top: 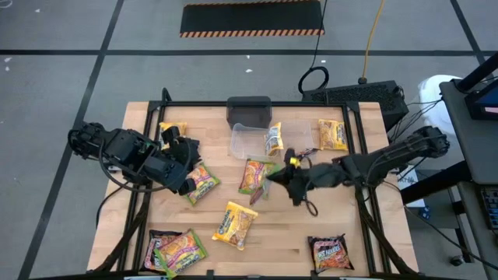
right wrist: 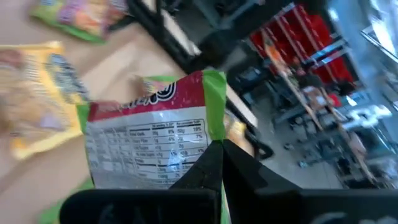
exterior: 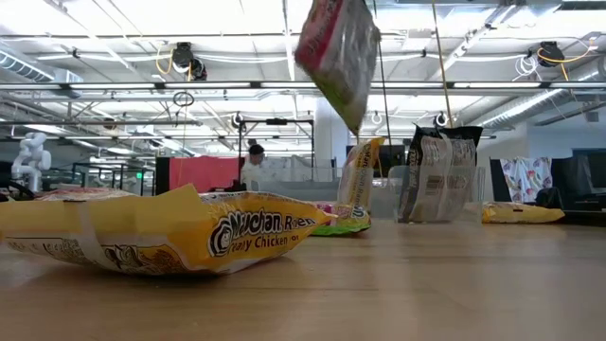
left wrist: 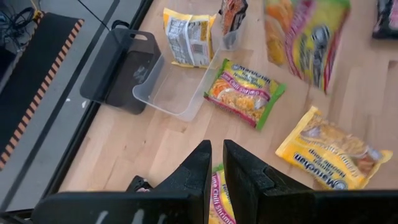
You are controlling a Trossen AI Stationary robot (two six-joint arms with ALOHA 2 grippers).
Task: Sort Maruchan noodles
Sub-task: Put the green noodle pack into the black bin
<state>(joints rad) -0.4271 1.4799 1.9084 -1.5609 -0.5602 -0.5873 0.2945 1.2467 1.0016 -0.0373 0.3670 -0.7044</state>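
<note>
Left gripper [top: 189, 185] over table's left side, fingers [left wrist: 198, 168] pinched nearly together, gripping nothing, a green-edged packet [top: 202, 183] just beneath. Front left: green-edged and dark packets [top: 175, 250] overlapping. Yellow packet [top: 235, 225] flat at front centre. Dark grey box [top: 249, 111] at back edge; clear tub [top: 247, 139] touching it, bare inside; second clear tub [top: 296, 135] beside, packet [top: 273, 140] standing upright between the tubs. Right gripper [top: 269, 177] mid-table, clamped on lifted green-edged packet [right wrist: 152, 140], clear of wood. Yellow packet [top: 332, 134] back right, dark packet [top: 331, 253] front right.
</note>
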